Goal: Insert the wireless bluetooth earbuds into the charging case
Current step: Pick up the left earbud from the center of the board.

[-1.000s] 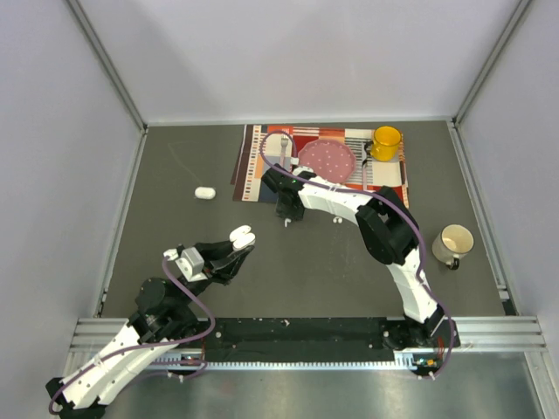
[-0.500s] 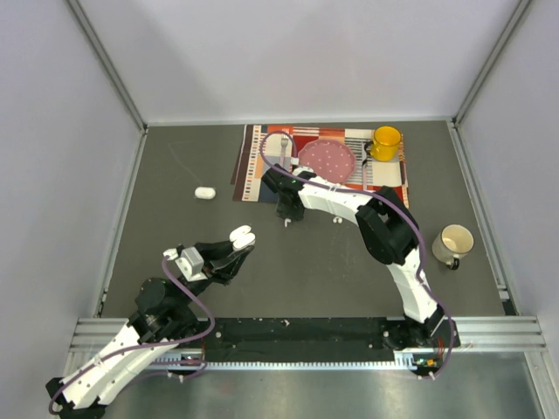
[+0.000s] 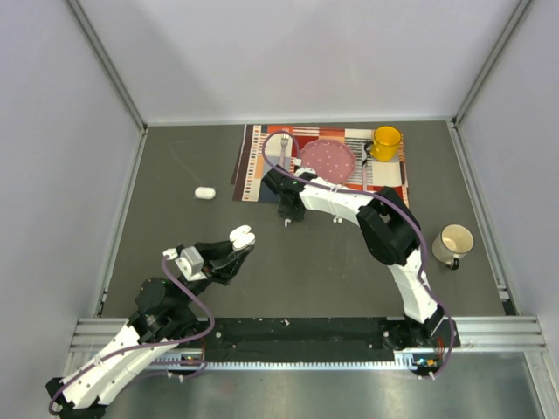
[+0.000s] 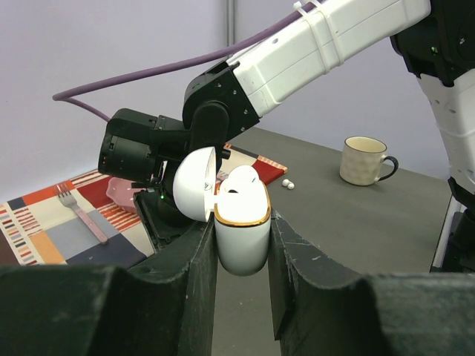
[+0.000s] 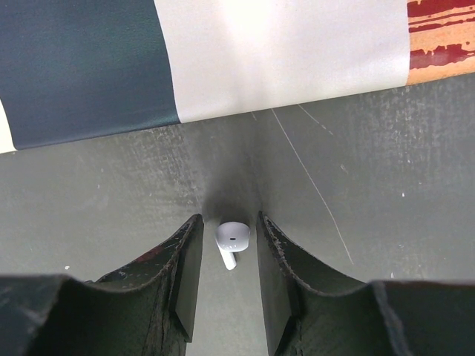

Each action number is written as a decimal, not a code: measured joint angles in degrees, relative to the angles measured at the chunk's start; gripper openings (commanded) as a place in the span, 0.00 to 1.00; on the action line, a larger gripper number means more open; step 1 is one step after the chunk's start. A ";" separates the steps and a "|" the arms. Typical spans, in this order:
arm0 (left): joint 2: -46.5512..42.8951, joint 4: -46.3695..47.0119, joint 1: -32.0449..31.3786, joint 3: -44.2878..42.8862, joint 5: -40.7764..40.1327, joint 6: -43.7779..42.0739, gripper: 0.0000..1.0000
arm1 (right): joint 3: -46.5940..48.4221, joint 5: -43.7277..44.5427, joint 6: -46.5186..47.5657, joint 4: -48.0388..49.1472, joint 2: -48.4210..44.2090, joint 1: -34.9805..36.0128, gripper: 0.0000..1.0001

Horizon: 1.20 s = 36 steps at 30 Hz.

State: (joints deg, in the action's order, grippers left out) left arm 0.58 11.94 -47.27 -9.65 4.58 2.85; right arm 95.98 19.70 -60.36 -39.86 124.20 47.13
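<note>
The left gripper (image 4: pixel 242 225) is clamped on the charging case (image 4: pixel 241 248). Its two dark fingers press the case's white sides just under the gold rim. The case stands upright with its lid (image 4: pixel 194 182) swung open toward the left of the wrist view, and one seated bud (image 4: pixel 241 180) shows in its mouth. From above, this gripper sits lower left of centre, holding the case off the grey table (image 3: pixel 175 227).

The right gripper (image 5: pixel 228 221) has its jaws apart, straddling a stemmed earbud (image 5: pixel 231 239) that lies on the table. A thin gap shows on each side of the bud, narrower on the right of the frame. The bud lies just below the edge of the placemat (image 5: pixel 282 52).

In the overhead view the right gripper is at centre, at the placemat's lower edge. Two loose earbuds (image 3: pixel 335 220) lie just to its right. On the placemat are a fork (image 4: pixel 82 213), a pink plate (image 3: pixel 327 159) and a yellow cup (image 3: pixel 385 141). A cream mug (image 3: pixel 454 243) stands at the right, and a second white case (image 3: pixel 204 193) lies at the left, well apart from both arms.
</note>
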 measured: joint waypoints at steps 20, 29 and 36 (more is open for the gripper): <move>0.00 0.00 0.00 0.00 -0.22 0.00 0.00 | 0.00 -0.04 0.11 0.00 0.00 0.39 0.34; 0.00 0.02 0.00 0.00 -0.61 0.00 0.00 | -0.02 0.02 0.07 0.00 0.00 0.70 0.34; 0.00 0.02 0.00 0.00 -0.59 0.02 0.00 | -0.70 0.15 -0.28 0.42 -0.31 0.76 0.34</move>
State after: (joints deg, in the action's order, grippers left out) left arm 0.58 11.97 -47.27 -9.65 3.99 2.87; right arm 95.29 19.86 -60.64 -39.44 123.90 47.90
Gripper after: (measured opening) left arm 0.335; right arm 0.345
